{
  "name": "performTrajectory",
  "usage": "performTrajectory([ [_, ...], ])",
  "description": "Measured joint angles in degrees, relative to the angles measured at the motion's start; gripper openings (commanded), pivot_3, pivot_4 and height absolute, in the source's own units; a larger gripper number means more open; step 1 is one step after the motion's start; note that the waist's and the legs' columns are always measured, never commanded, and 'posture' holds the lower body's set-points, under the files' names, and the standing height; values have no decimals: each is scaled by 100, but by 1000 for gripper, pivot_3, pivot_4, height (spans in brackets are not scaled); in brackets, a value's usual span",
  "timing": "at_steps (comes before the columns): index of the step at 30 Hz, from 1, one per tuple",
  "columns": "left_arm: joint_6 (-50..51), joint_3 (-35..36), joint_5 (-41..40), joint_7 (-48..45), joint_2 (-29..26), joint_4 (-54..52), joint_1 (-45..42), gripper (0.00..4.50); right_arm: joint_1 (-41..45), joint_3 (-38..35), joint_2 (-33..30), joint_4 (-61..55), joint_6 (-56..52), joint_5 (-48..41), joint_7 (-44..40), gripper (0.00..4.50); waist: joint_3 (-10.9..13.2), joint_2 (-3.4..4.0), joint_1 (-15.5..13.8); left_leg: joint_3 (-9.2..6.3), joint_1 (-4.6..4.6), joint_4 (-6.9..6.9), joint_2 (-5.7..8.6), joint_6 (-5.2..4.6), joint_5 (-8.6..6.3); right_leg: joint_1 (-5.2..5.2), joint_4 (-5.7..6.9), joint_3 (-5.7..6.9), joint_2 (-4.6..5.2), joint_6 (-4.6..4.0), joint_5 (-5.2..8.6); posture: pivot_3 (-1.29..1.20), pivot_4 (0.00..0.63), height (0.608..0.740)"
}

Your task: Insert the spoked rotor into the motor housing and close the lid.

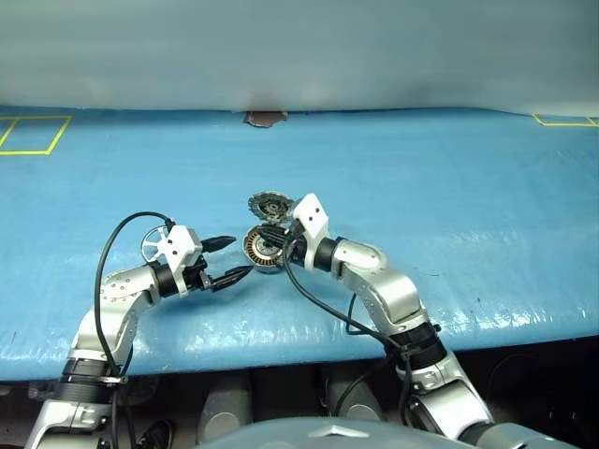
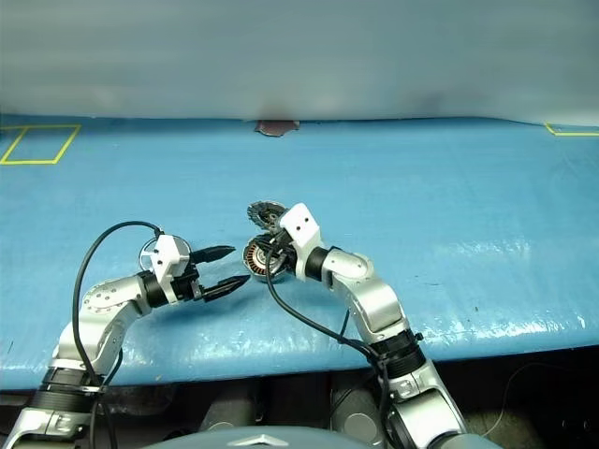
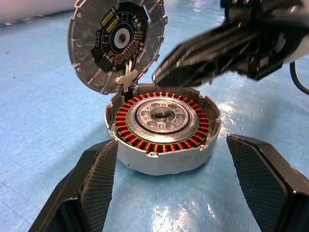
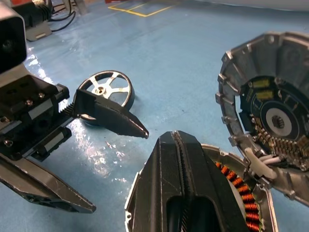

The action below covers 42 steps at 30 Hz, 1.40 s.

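Observation:
The motor housing (image 3: 161, 126), a round cup with copper windings around a silver hub, sits on the blue table with its lid (image 3: 116, 41) standing open at its far edge. My left gripper (image 1: 241, 256) is open, its fingers (image 3: 91, 186) reaching in from the left and flanking the housing without touching it. My right gripper (image 4: 180, 139) is shut with nothing in it and hovers over the housing's rim beside the lid. The spoked rotor (image 4: 106, 88) lies flat on the table behind my left hand.
The blue table (image 1: 449, 187) stretches far to both sides, with yellow tape marks (image 1: 33, 136) at the back corners. A small brown patch (image 1: 266, 118) sits at the far edge. Black cables loop from both wrists.

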State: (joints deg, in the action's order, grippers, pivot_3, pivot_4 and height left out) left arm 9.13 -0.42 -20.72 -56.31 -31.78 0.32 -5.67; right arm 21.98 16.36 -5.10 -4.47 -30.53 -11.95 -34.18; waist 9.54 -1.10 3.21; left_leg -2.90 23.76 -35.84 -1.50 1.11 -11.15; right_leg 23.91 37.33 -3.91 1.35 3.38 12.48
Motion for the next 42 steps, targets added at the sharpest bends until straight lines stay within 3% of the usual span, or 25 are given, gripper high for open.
performTrajectory([
  [16, -4, 17, 29, 39, -5, 0, -1, 3942, -1, 64, 54, 845, 63, 111, 173, 26, 0, 0, 23, 1, 2, 10, 0, 0, 0, -2, -17, 0, 0, 2, -2, 0, 150, 740],
  [42, -14, 161, 31, 208, 0, 0, 121, 3942, 383, 708, -142, 987, 133, 935, 168, 26, -8, 0, 36, 0, -17, 9, 0, 0, 0, -18, -17, 0, 0, 2, -2, 0, 150, 740],
])
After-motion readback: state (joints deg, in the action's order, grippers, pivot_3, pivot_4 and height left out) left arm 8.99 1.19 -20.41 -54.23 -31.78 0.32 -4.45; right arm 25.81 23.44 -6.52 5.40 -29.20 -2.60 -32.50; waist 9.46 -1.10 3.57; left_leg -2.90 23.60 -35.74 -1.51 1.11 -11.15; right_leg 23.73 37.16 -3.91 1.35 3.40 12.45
